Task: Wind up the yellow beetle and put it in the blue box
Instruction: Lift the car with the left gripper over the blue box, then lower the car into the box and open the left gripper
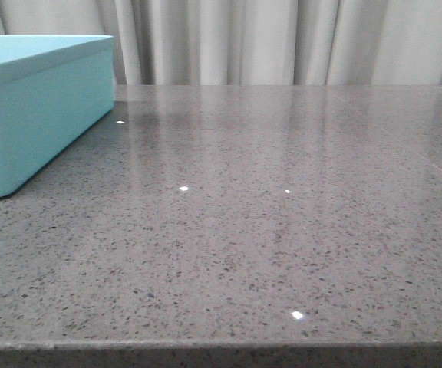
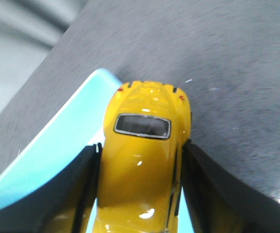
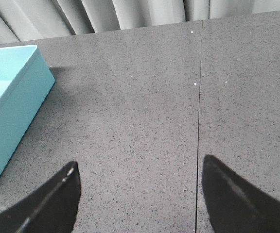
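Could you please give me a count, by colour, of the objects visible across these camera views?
Yellow: 1, the yellow beetle, held in the left gripper.
Light blue: 1, the blue box.
Total: 2

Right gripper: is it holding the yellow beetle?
No. The right gripper is open over bare table, while the yellow beetle sits between the left gripper's fingers.
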{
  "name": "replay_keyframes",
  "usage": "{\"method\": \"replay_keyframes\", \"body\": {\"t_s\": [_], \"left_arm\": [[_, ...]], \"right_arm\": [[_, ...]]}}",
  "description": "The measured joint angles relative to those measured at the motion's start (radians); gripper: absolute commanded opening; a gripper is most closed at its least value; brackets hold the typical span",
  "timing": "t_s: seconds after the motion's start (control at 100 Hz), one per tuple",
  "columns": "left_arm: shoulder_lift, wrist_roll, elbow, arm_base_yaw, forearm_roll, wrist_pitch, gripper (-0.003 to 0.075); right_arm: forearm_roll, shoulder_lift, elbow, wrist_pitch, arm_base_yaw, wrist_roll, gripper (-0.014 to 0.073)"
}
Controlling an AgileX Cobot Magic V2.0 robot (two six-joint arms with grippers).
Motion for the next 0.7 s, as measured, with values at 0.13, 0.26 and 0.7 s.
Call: {"method": "replay_keyframes", "body": {"t_s": [0.13,0.26,0.7], "left_arm": [[0.002,-0.037,0.058,0.106,-0.016,0.0,0.0221],[0.023,-0.045,0.156,0.175,-0.017,-0.002,0.0221],[0.136,-0.045,0.389,0.212,-0.071,-0.102,0.0221]], "right_arm": [[0.001,0.0,0.0,0.0,0.0,0.0,0.053],[0.001,0.0,0.0,0.0,0.0,0.0,0.053],[0.001,0.0,0.0,0.0,0.0,-0.001,0.053]]}}
